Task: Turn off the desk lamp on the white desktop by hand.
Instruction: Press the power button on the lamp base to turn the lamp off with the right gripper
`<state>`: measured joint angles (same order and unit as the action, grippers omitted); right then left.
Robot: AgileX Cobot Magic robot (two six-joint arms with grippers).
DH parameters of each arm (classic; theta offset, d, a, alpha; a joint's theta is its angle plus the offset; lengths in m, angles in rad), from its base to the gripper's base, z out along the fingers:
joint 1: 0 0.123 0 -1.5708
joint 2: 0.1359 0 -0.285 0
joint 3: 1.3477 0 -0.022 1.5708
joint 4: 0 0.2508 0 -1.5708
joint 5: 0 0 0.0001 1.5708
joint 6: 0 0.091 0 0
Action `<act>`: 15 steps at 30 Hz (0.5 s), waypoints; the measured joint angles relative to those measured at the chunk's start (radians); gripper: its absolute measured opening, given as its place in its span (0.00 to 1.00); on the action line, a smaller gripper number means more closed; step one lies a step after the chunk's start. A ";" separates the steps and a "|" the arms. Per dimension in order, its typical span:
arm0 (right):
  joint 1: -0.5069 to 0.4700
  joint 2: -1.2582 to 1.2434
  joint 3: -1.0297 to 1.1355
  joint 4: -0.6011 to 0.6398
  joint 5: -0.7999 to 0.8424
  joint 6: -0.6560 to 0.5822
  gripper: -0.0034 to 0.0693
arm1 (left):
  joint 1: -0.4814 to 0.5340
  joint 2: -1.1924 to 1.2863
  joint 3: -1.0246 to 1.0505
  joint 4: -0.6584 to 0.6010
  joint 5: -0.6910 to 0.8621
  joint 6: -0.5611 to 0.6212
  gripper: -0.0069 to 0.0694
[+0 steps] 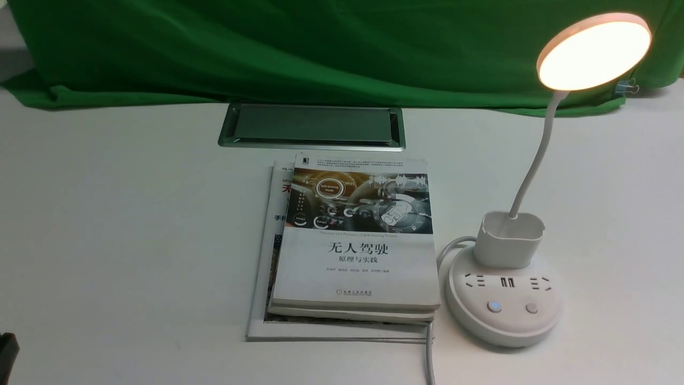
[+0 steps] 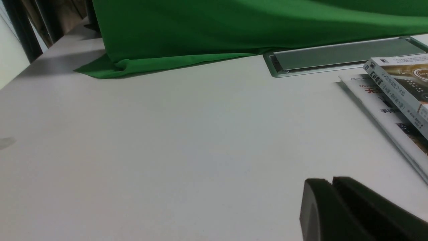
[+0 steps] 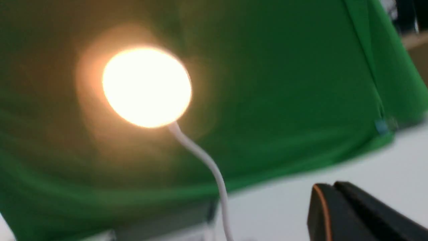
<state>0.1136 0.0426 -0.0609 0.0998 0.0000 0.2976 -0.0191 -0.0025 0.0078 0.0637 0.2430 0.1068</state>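
The white desk lamp stands at the right of the white desktop. Its round disc head glows warm yellow, and it also shows lit and blurred in the right wrist view. A thin gooseneck drops into an oval cup on the round base. The base carries a blue-lit button and a plain button. My right gripper is shut and empty, off to the side of the lamp, and out of the front view. My left gripper is shut and empty over bare desktop, left of the books.
A stack of books lies left of the lamp base, also seen in the left wrist view. The lamp's white cord runs toward the front edge. The silver-framed hatch sits behind the books. Green cloth covers the back.
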 joint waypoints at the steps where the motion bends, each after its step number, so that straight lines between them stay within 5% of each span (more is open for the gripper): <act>1: 0.005 0.049 -0.065 0.000 0.105 -0.022 0.13 | 0.000 0.000 0.000 0.000 0.000 0.000 0.12; 9: 0.039 0.603 -0.575 0.001 0.777 -0.270 0.12 | 0.000 0.000 0.000 0.000 0.000 0.000 0.12; 15: 0.042 0.954 -0.722 0.003 0.985 -0.338 0.11 | 0.000 0.000 0.000 0.000 0.000 0.000 0.12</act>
<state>0.1555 0.9966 -0.7833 0.1024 0.9845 -0.0401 -0.0191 -0.0025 0.0078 0.0637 0.2430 0.1068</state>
